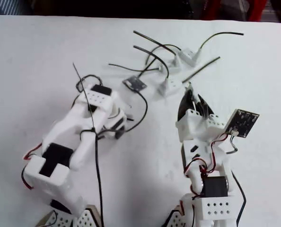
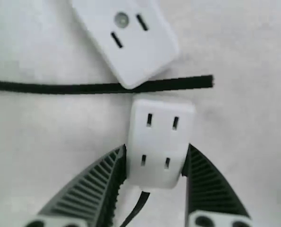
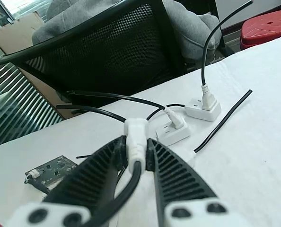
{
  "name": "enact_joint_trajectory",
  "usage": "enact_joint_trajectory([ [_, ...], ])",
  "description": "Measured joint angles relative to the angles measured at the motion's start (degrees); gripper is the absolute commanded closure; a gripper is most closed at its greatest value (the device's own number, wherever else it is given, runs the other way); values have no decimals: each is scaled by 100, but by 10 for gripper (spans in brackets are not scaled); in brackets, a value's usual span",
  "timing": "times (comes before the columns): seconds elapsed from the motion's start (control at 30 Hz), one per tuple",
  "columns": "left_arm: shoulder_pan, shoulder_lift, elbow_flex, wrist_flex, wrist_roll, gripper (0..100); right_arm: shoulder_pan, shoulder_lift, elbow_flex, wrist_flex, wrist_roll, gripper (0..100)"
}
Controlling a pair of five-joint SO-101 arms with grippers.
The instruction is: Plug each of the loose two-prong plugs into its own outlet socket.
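A: What is there in the high view?
B: Above the white counter [image 1: 36,56], the left arm carries a small dark circuit board [image 1: 134,83]. To the right of the board lies a white plastic outlet socket [image 1: 171,86], and a second white socket [image 1: 188,56] lies farther from the board. A black cord goes into each. The right end effector [image 1: 193,94] is just beside the nearer socket. From here I cannot tell what it holds. The left arm [image 1: 79,132] lies low on the other side of the board.

A: And the left wrist view?
B: The left end effector [image 2: 155,151] is closed on a white rectangular outlet block [image 2: 159,137] with two pairs of slots. Both ribbed fingers [image 2: 107,175] touch its sides. A thin black cable [image 2: 83,87] crosses just past the block. A tilted white outlet [image 2: 131,38] covers this cable with one corner.

A: And the right wrist view?
B: The right end effector [image 3: 136,142] is almost closed and grips a white plug body [image 3: 136,135] with a black cord. Farther off than the circuit board [image 3: 48,172] sit the two sockets [image 3: 171,135] [image 3: 202,111], each with a white plug seated in it.
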Motion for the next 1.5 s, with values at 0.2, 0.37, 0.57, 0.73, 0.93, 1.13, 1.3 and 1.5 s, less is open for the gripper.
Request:
enact_joint_trajectory([
  [0.2,0,-53,-18,167,1125,713,0,0,0,0,0,981],
  [0.37,0,-642,-35,510,1301,710,0,0,0,0,229,981],
  [0.57,-18,-1846,-35,1002,1301,714,-404,0,-9,185,844,981],
  [0.73,-519,-2804,105,1099,1292,714,-923,0,-246,862,1143,981],
  [0.93,-1407,-3974,1125,747,1011,714,-1670,0,-352,1213,1644,981],
  [1.13,-2497,-5037,2655,-290,624,712,-2145,510,-615,1231,1916,981],
  [1.3,-3218,-5442,3727,-1143,343,711,-2418,2031,-1486,1380,1934,981],
  [1.5,-3701,-5477,4501,-1864,167,713,-2884,3868,-2312,1398,1934,981],
])
